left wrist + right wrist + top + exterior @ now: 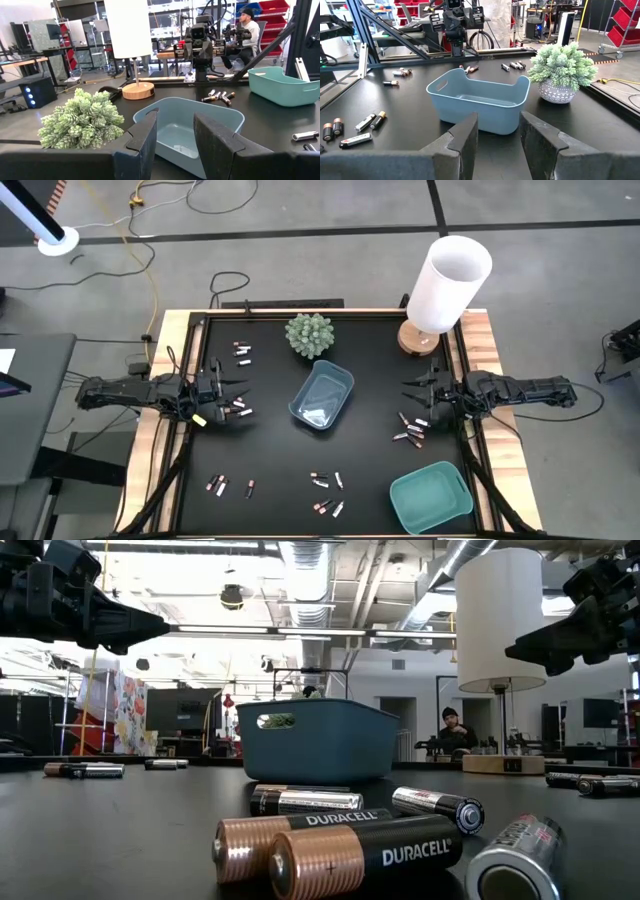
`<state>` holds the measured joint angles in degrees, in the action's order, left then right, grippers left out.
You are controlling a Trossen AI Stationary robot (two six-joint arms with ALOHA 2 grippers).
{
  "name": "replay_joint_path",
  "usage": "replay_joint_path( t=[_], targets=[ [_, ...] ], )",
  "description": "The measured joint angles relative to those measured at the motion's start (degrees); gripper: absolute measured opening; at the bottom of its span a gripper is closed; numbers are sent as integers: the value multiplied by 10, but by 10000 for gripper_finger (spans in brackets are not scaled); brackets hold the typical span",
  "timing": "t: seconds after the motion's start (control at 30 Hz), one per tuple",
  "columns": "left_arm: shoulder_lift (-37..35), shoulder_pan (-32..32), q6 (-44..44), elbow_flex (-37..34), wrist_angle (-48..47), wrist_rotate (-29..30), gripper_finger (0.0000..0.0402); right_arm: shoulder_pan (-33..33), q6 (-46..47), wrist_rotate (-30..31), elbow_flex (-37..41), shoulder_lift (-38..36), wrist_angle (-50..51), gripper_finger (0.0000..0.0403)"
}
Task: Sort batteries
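Observation:
Small batteries lie on their sides in loose groups on the black table: near the left gripper [238,412], at the far left [241,352], near the right gripper [408,430], and along the near edge [325,480], where they loom large in the low view [340,850]. My left gripper [236,394] [175,140] hovers open at the table's left, pointing toward the blue tray [322,397]. My right gripper [410,394] [498,137] hovers open at the right, facing the same tray [480,105]. Both hang above the table [130,628] [530,645].
A teal tray [430,495] sits at the near right corner. A potted plant [309,335] and a white-shaded lamp [445,290] stand along the far edge. The blue tray lies between the two grippers. A person sits in the room beyond [247,27].

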<state>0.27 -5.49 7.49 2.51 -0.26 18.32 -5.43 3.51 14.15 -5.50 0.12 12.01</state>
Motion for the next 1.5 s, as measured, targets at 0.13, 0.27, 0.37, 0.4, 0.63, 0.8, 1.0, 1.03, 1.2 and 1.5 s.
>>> replay_joint_path(
  t=[0.13, 0.27, 0.37, 0.4, 0.63, 0.8, 1.0, 1.03, 1.2, 1.5],
  targets=[
    [0, 0, 0, 0, 0, 0, 125, 0, 0, 0, 0, 0, 0, 161],
    [0, 0, 0, 0, 0, 0, 125, 0, 0, 0, 0, 0, 0, 161],
    [0, 0, 0, 0, 0, 0, 125, 0, 0, 0, 0, 0, 0, 161],
    [0, 0, 0, 0, 0, 0, 125, 0, 0, 0, 0, 0, 0, 161],
    [0, 0, 0, 0, 0, 0, 125, 3, -3, 0, 0, 0, -1, 161],
    [0, 0, 0, 0, 0, 0, 125, 3, 44, 0, 0, 0, -14, 161],
    [0, 0, 0, 0, 0, 0, 125, 4, 37, 0, 0, 0, -56, 161],
    [0, 0, 0, 0, 0, 0, 125, 4, 37, 0, 0, 0, -63, 161],
    [0, 0, 0, 0, 0, 0, 125, 4, 37, 0, 0, 0, -70, 161],
    [0, 0, 0, 0, 0, 0, 125, 4, 36, 0, 0, 0, -49, 161]
  ],
)
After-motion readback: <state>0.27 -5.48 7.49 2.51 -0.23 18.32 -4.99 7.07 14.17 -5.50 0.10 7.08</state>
